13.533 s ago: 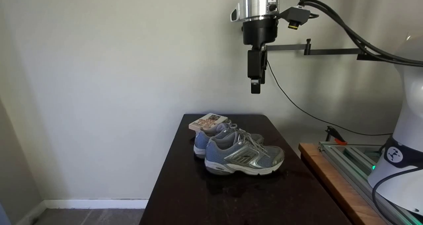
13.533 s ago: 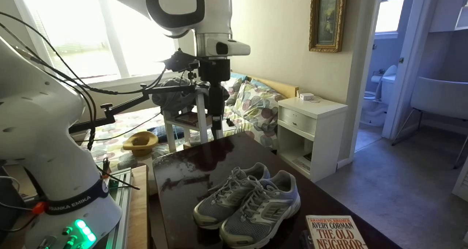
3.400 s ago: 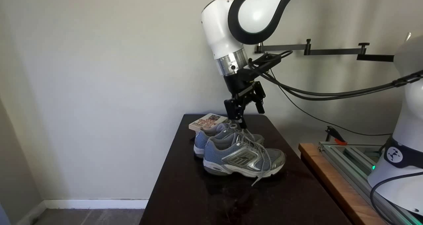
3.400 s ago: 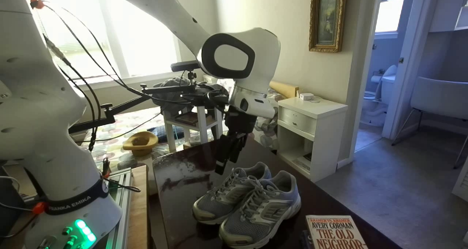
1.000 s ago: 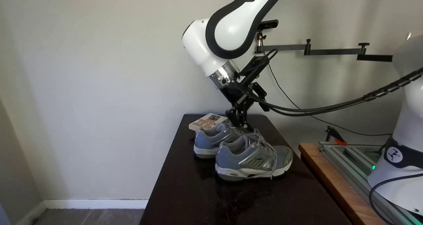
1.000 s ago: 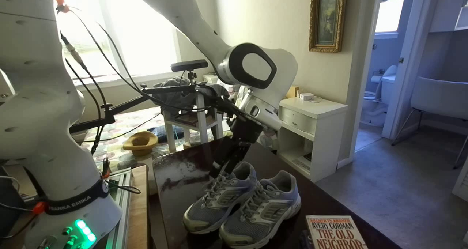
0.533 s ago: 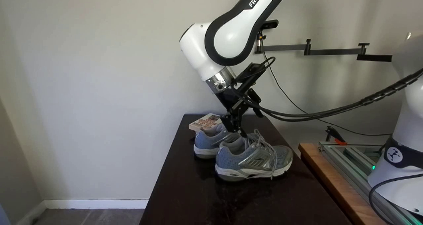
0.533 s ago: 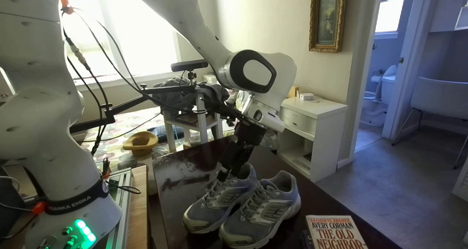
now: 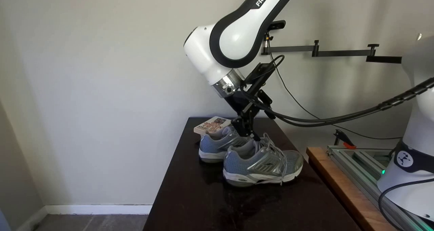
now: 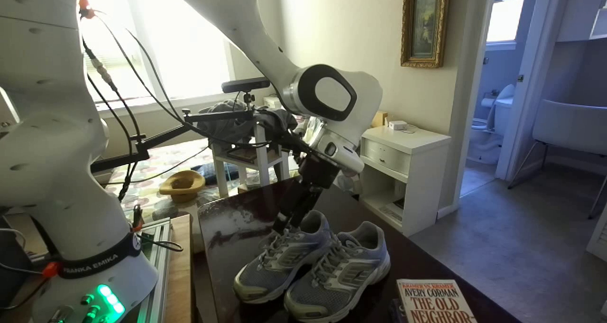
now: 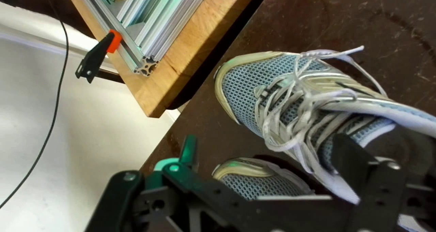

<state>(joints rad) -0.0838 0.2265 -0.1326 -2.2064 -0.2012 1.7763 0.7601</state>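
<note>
Dark tabletop [image 11: 391,24]; in wrist view, one shoe [image 11: 259,181] mostly behind pincer [image 11: 265,141]

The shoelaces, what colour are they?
The shoelaces are a pale greyish white; they show best in the wrist view.

We see white arm [image 9: 236,41], black trim [image 9: 215,42], silver collar [image 9: 225,84], FRANKA EMIKA band [image 10: 97,262], green lights [image 10: 111,298], black cables [image 9: 390,103], black gripper [image 11: 266,147].

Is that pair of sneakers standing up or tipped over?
Standing up: in both exterior views, the sneakers rest sole-down on the table, openings facing up.
</note>
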